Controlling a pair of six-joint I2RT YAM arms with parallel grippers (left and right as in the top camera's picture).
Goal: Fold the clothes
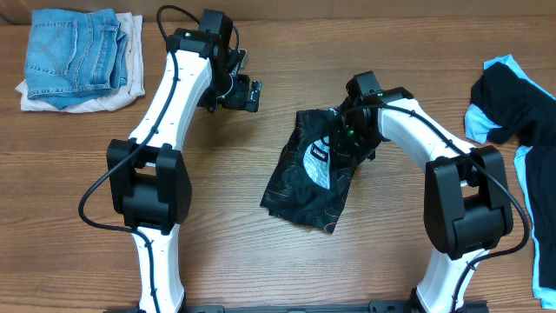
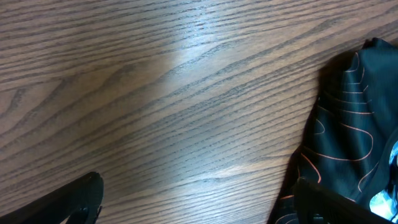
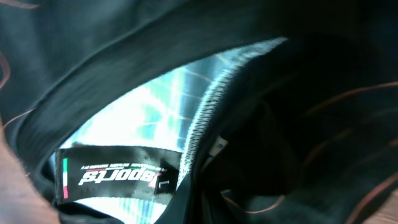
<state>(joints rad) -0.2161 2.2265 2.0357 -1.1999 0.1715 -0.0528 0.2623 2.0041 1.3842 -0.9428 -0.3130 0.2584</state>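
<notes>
While the black jersey lies crumpled and unfolded at the centre of the table, its upper edge is pinched by the closed right gripper. The left gripper is held wide open over bare wood near the jersey, with nothing gripped. Denim jeans, judged already folded, are stacked on a white garment far left. A black-and-blue garment, cut off at the right edge, is seen unfolded. The right fingertips are seen closed together in the wrist view; a collar label is made out.
</notes>
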